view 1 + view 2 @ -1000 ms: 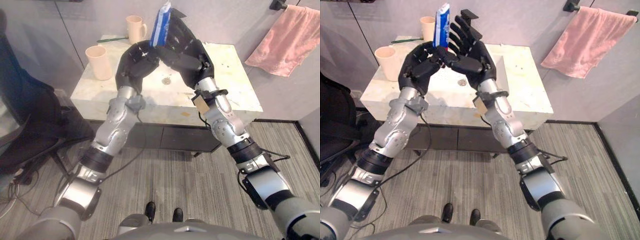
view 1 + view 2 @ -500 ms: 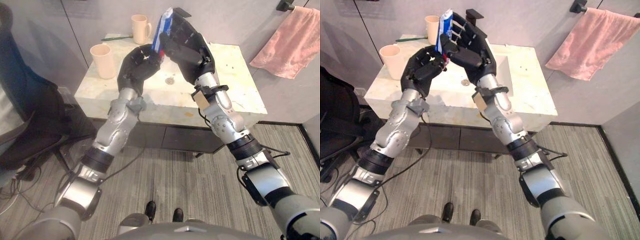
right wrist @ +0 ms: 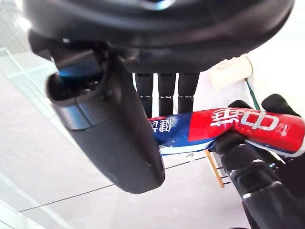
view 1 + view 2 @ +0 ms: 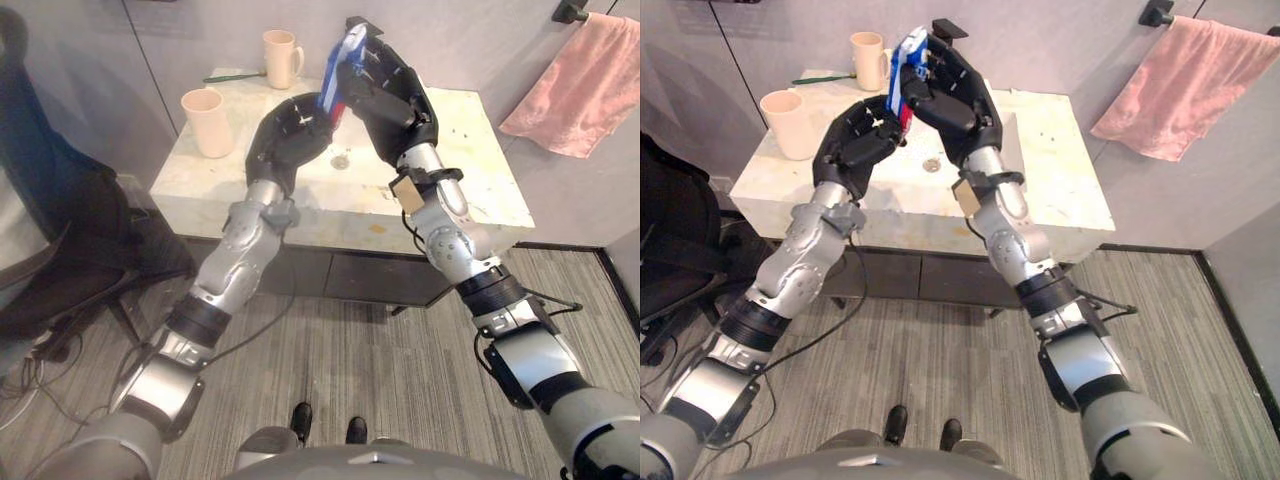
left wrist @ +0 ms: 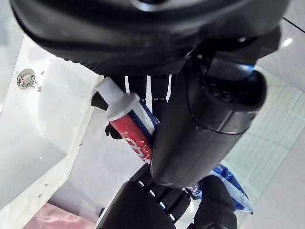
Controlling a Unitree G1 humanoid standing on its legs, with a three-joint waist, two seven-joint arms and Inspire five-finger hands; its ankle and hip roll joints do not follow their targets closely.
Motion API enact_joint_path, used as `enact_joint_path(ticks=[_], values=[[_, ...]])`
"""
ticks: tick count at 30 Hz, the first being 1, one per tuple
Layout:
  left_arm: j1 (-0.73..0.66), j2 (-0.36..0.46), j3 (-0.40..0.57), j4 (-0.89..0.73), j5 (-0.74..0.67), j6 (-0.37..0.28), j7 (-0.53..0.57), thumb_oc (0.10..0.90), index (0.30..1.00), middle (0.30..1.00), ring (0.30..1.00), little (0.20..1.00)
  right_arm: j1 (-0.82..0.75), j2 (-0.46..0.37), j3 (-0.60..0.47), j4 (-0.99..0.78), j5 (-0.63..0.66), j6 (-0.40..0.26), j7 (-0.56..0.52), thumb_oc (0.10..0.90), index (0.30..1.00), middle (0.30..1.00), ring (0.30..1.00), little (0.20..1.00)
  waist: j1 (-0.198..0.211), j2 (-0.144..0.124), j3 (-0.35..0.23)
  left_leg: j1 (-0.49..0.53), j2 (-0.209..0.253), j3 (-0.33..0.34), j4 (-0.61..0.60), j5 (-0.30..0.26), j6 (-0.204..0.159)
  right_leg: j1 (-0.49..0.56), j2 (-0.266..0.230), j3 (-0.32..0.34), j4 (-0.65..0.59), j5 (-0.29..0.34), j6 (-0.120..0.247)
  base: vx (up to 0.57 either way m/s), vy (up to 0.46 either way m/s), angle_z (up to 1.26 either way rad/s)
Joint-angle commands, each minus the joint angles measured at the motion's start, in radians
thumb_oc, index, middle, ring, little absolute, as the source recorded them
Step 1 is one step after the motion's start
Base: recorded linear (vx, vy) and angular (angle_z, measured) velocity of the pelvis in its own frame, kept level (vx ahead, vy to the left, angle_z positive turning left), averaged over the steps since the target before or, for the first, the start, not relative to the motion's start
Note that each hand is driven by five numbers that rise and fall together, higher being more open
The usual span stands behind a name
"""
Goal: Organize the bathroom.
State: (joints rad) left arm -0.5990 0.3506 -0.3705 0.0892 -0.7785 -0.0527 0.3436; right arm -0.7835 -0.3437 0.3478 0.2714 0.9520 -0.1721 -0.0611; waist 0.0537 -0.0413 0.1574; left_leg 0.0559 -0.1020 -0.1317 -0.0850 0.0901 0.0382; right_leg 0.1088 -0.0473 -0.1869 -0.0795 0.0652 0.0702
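Observation:
A blue, white and red toothpaste tube is held in the air above the sink counter, tilted, between both hands. My left hand curls under its white cap end, with the thumb alongside it. My right hand has thumb and fingers closed round the tube's blue upper part. The two hands are a little apart on the tube.
A beige cup stands at the counter's left front, and a beige mug with a green toothbrush beside it at the back. The sink drain lies below the hands. A pink towel hangs right; a black chair stands left.
The tube has tipped from upright to leaning right. My right hand, earlier spread behind it, has closed round its upper part. The left hand has shifted right with it.

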Motion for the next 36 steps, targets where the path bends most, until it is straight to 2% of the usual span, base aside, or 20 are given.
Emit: enact_joint_path(ticks=[1,9,14,18,21,24,27,28,29,30,32,33,34,35,36], values=[[-0.173,-0.023,0.032,0.049,0.068,-0.078,-0.02,0.8,0.9,0.9,0.9,0.9,-0.137,-0.006,-0.021,-0.052,-0.049,-0.12,0.043,0.4,0.3,0.3,0.3,0.3,0.017,-0.032,-0.133,0.048,-0.007,0.125,-0.002,-0.056,0.01,-0.005,-0.026,-0.016,-0.008,0.024,0.025,0.0,0.0,0.0],[-0.12,0.034,0.056,0.016,0.094,-0.003,-0.07,0.8,0.9,0.9,0.9,0.9,-0.183,-0.08,-0.041,-0.036,-0.072,-0.16,0.023,0.4,0.3,0.3,0.3,0.3,0.047,-0.033,-0.133,0.047,-0.008,0.11,-0.002,-0.056,0.014,0.003,-0.034,-0.039,0.004,0.015,0.029,-0.01,0.012,0.04],[-0.05,0.094,0.087,-0.047,0.14,0.049,-0.123,0.8,0.9,0.9,0.9,0.9,-0.204,-0.14,-0.065,-0.016,-0.081,-0.193,0.011,0.4,0.3,0.3,0.3,0.3,0.082,-0.031,-0.129,0.049,-0.013,0.078,-0.002,-0.058,0.021,0.0,-0.042,-0.055,0.037,-0.001,0.032,-0.01,0.029,0.15],[0.021,0.132,0.117,-0.093,0.154,0.077,-0.169,0.8,0.9,0.9,0.9,0.9,-0.208,-0.179,-0.079,-0.007,-0.1,-0.212,-0.002,0.4,0.3,0.3,0.3,0.3,0.107,-0.03,-0.118,0.052,-0.02,0.057,-0.002,-0.057,0.03,-0.018,-0.058,-0.065,0.104,0.007,0.045,-0.01,0.028,0.18],[0.116,0.178,0.15,-0.145,0.175,0.096,-0.218,0.8,0.9,0.9,0.9,0.9,-0.197,-0.235,-0.102,-0.005,-0.115,-0.244,-0.015,0.4,0.3,0.3,0.3,0.3,0.135,-0.029,-0.098,0.057,-0.029,0.018,-0.002,-0.052,0.039,-0.058,-0.092,-0.067,0.222,0.059,0.063,0.02,0.016,0.26],[0.223,0.221,0.193,-0.171,0.149,0.122,-0.314,0.8,0.9,0.9,0.9,0.9,-0.188,-0.319,-0.129,0.008,-0.139,-0.26,-0.04,0.4,0.3,0.3,0.3,0.3,0.148,-0.024,-0.083,0.065,-0.026,-0.023,-0.002,-0.047,0.038,-0.076,-0.082,-0.032,0.251,0.056,0.061,0.1,-0.029,0.49],[0.324,0.26,0.234,-0.191,0.121,0.124,-0.434,0.8,0.9,0.9,0.9,0.9,-0.184,-0.416,-0.156,0.012,-0.149,-0.277,-0.065,0.4,0.3,0.3,0.3,0.3,0.146,-0.023,-0.084,0.068,-0.029,-0.067,0.0,-0.05,0.032,-0.065,-0.048,0.017,0.149,0.017,0.046,0.12,-0.045,0.65],[0.324,0.26,0.234,-0.191,0.121,0.124,-0.434,0.8,0.9,0.9,0.9,0.9,-0.184,-0.416,-0.156,0.012,-0.149,-0.277,-0.065,0.4,0.3,0.3,0.3,0.3,0.146,-0.023,-0.084,0.068,-0.029,-0.067,0.0,-0.05,0.032,-0.065,-0.048,0.017,0.149,0.017,0.046,0.12,-0.043,0.88],[0.366,0.271,0.247,-0.205,0.131,0.117,-0.478,0.8,0.9,0.9,0.9,0.9,-0.19,-0.447,-0.163,0.013,-0.168,-0.282,-0.086,0.4,0.3,0.3,0.3,0.3,0.143,-0.023,-0.084,0.067,-0.035,-0.088,0.001,-0.054,0.031,-0.067,-0.035,0.047,0.095,0.023,0.04,0.12,-0.058,0.98],[0.403,0.287,0.25,-0.213,0.129,0.115,-0.541,0.8,0.9,0.9,0.9,0.9,-0.199,-0.48,-0.16,0.014,-0.203,-0.296,-0.119,0.4,0.3,0.3,0.3,0.3,0.137,-0.024,-0.083,0.06,-0.048,-0.11,0.005,-0.052,0.031,-0.081,-0.026,0.079,0.046,0.06,0.038,0.18,-0.098,1.27],[0.481,0.3,0.236,-0.252,0.014,0.168,-0.707,0.8,0.9,0.9,0.9,0.9,-0.212,-0.533,-0.147,-0.009,-0.254,-0.317,-0.187,0.4,0.3,0.3,0.3,0.3,0.13,-0.025,-0.079,0.059,-0.063,-0.135,0.012,-0.059,0.03,-0.122,-0.011,0.122,-0.001,0.121,0.045,0.24,-0.143,1.13],[0.518,0.286,0.214,-0.295,-0.08,0.221,-0.774,0.8,0.9,0.9,0.9,0.9,-0.21,-0.542,-0.141,-0.033,-0.292,-0.328,-0.224,0.4,0.3,0.3,0.3,0.3,0.125,-0.022,-0.071,0.06,-0.066,-0.138,0.026,-0.07,0.03,-0.155,-0.007,0.131,0.004,0.145,0.05,0.26,-0.154,1.27],[0.532,0.271,0.191,-0.313,-0.121,0.254,-0.815,0.8,0.9,0.9,0.9,0.9,-0.208,-0.541,-0.14,-0.048,-0.313,-0.331,-0.241,0.4,0.3,0.3,0.3,0.3,0.12,-0.02,-0.067,0.061,-0.066,-0.136,0.038,-0.079,0.033,-0.164,-0.003,0.139,0.012,0.148,0.047,0.2,-0.115,0.95],[0.537,0.265,0.182,-0.319,-0.13,0.266,-0.837,0.8,0.9,0.9,0.9,0.9,-0.206,-0.54,-0.141,-0.052,-0.317,-0.331,-0.241,0.4,0.3,0.3,0.3,0.3,0.118,-0.02,-0.067,0.061,-0.066,-0.136,0.041,-0.082,0.034,-0.163,0.0,0.142,0.012,0.145,0.044,0.19,-0.13,0.76],[0.553,0.258,0.131,-0.335,-0.119,0.263,-0.893,0.8,0.9,0.9,0.9,0.9,-0.214,-0.542,-0.134,-0.049,-0.34,-0.339,-0.25,0.4,0.3,0.3,0.3,0.3,0.114,-0.022,-0.068,0.057,-0.064,-0.13,0.054,-0.087,0.034,-0.151,0.008,0.147,0.008,0.135,0.032,0.13,-0.097,0.58]])
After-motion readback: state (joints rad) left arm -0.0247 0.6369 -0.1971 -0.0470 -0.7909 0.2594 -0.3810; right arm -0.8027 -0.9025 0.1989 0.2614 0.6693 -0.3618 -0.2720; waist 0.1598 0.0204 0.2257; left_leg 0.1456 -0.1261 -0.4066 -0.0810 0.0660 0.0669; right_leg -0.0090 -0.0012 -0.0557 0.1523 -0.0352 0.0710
